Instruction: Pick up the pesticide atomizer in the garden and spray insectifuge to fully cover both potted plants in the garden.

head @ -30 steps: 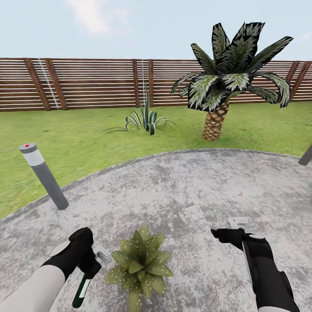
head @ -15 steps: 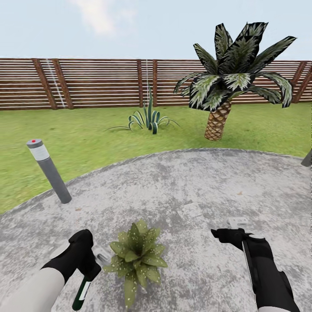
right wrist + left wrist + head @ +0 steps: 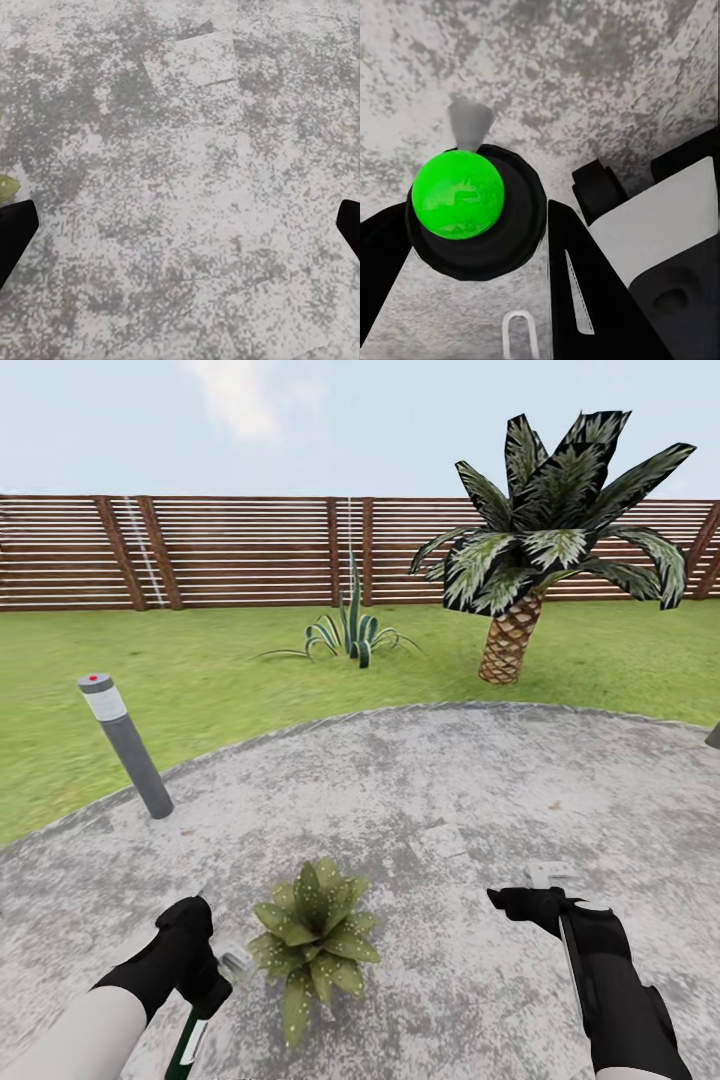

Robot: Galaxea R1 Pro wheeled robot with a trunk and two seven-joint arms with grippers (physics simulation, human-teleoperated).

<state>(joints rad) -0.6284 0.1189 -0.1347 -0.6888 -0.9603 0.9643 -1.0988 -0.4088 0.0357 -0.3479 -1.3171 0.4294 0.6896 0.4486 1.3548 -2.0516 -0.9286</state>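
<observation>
Atomizer: my left gripper (image 3: 205,985) is clamped on the pesticide atomizer (image 3: 190,1035), low at the left of the head view, over the patio (image 3: 420,780).
Its axis: the long body runs slanted, dark bottle end toward my trunk, pale trigger head (image 3: 235,963) forward, pointing at the potted plant (image 3: 312,938) just beside it.
Plant: a low green rosette on the paving between my two arms; whitish specks dot its leaves, their own pattern.
Left wrist view: it looks down the bottle's end, a bright green round cap (image 3: 458,196) in a black collar between my dark fingers (image 3: 600,300); the plant is outside this frame.
Right gripper (image 3: 528,888): spread wide and empty; its wrist view has dark fingertips (image 3: 15,232) at both edges over bare paving.
Hard to tell: the plant's pot is hidden under leaves; the bottle's lower end is cut off.
</observation>
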